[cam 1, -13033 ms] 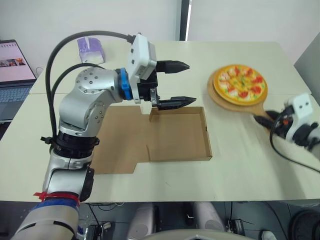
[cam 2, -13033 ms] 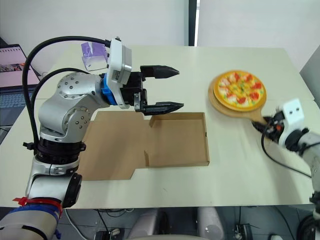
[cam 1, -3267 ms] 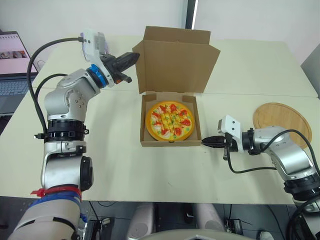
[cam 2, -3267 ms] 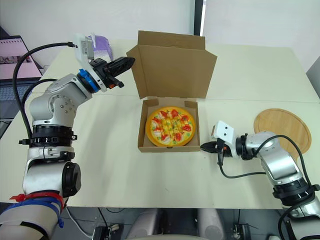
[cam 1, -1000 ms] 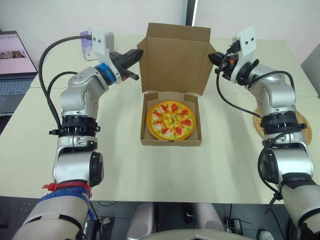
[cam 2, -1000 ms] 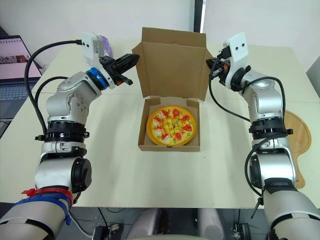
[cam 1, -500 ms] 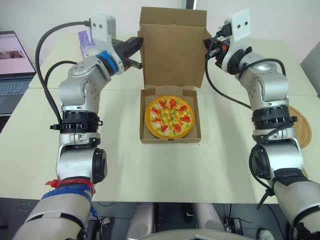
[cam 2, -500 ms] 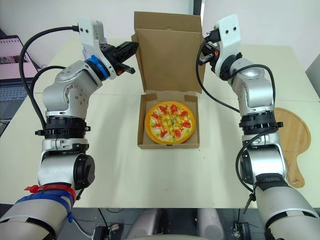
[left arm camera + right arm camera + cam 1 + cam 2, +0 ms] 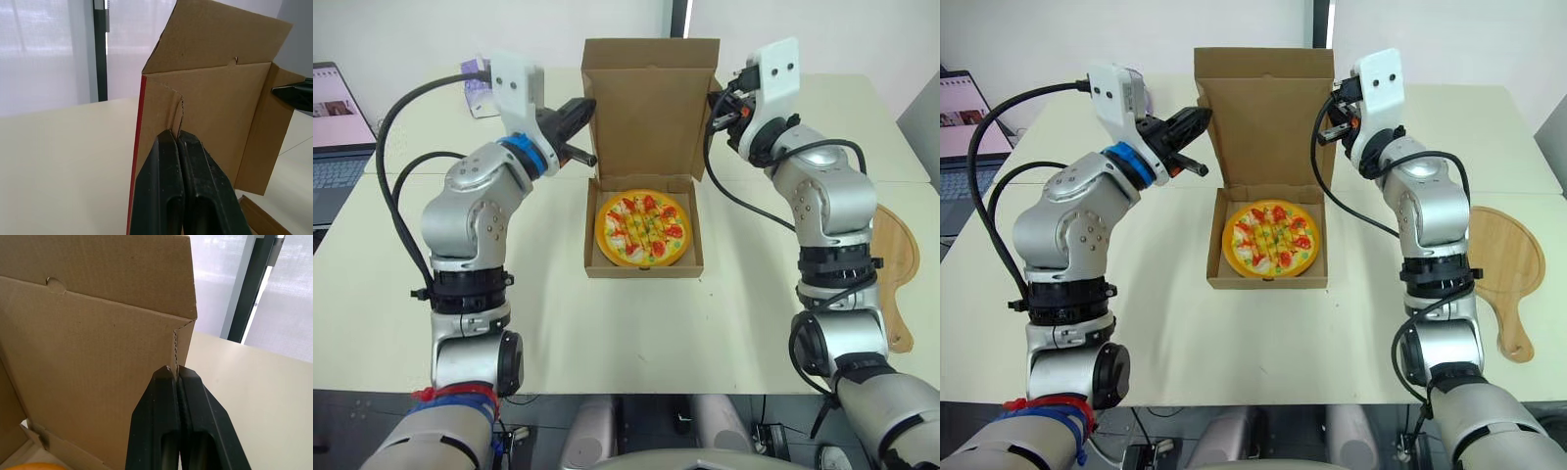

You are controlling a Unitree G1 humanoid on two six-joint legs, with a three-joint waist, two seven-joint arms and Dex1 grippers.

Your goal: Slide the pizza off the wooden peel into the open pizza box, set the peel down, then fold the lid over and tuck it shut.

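Note:
The pizza (image 9: 641, 227) lies in the base of the cardboard box (image 9: 642, 271) at the middle of the table. The lid (image 9: 649, 108) stands upright behind it, side flaps turned forward. My left gripper (image 9: 589, 104) is shut, its tips (image 9: 175, 133) touching the lid's left flap (image 9: 159, 112). My right gripper (image 9: 713, 98) is shut too, tips (image 9: 175, 369) against the right flap's creased corner (image 9: 181, 340). Each pinches its flap. The round wooden peel (image 9: 893, 262) lies flat on the table at the far right, beside my right arm.
A laptop (image 9: 333, 113) stands open at the far left. A small purple object (image 9: 475, 76) sits at the back left of the table. The table's front edge (image 9: 636, 390) runs below the box.
Both shut grippers have closed in on the lid's sides. The side flaps still point forward. The view has shifted a little.

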